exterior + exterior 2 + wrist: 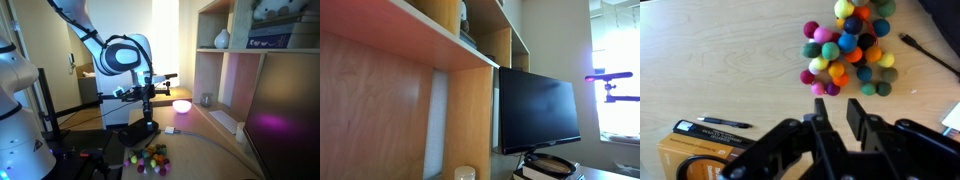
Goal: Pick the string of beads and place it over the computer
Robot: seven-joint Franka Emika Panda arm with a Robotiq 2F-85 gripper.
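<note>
The string of beads point(848, 48) lies bunched on the wooden table at the top of the wrist view, a fist-sized heap of red, green, yellow, blue and pink balls. It also shows near the table's front in an exterior view point(150, 157). My gripper point(837, 103) hovers just short of the heap, its two black fingers a small gap apart with only bare table between them. Nothing is held. The computer is a dark monitor, seen at the right of an exterior view point(288, 135) and under the shelves in an exterior view point(535, 105).
A black cable point(930, 55) runs right of the beads. A black pen point(725, 122) and a yellow-orange box point(685, 160) lie at lower left. A glowing pink lamp point(181, 104) stands further back. Wooden shelves point(250, 50) rise above the monitor.
</note>
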